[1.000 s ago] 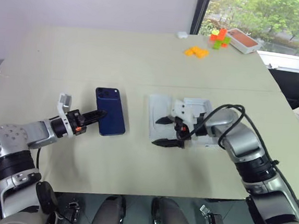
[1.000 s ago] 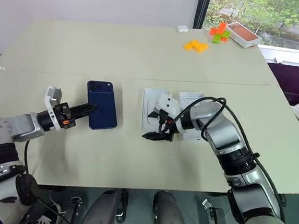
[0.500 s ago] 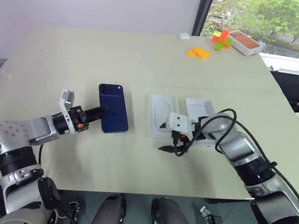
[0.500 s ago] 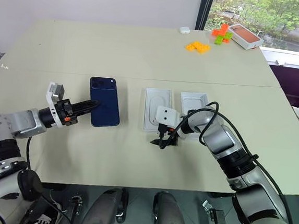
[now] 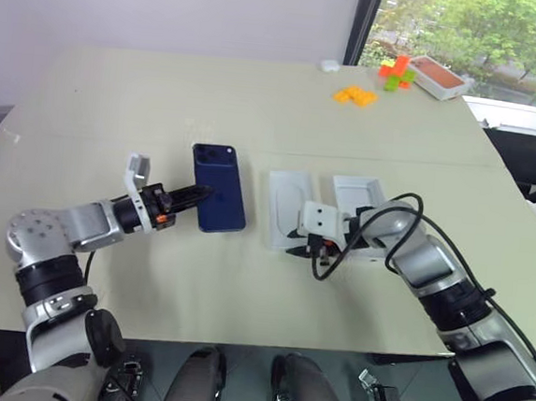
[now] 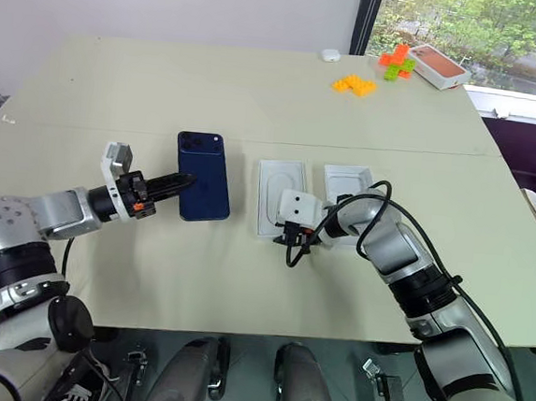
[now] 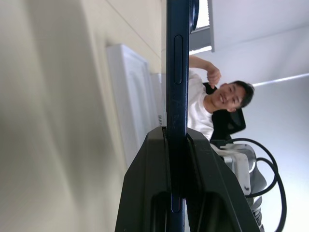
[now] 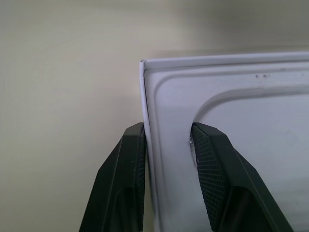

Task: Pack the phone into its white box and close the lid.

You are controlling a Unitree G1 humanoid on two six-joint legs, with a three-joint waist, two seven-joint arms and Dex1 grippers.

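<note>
The phone (image 5: 219, 199) is held off the table (image 5: 117, 103) by its left long edge, pinched between the closed fingers of the left gripper (image 5: 193, 195); in the left wrist view its thin side edge (image 7: 177, 72) stands clamped between both pads. Bare tabletop lies open ahead of and to the left of it. Just to its right a white tray with a rounded recess (image 5: 288, 208) lies flat, a second white tray (image 5: 357, 199) beside that. The right gripper (image 8: 168, 145) straddles the recessed tray's near wall, its fingers (image 8: 133, 159) narrowed about the rim, one outside, one inside
</note>
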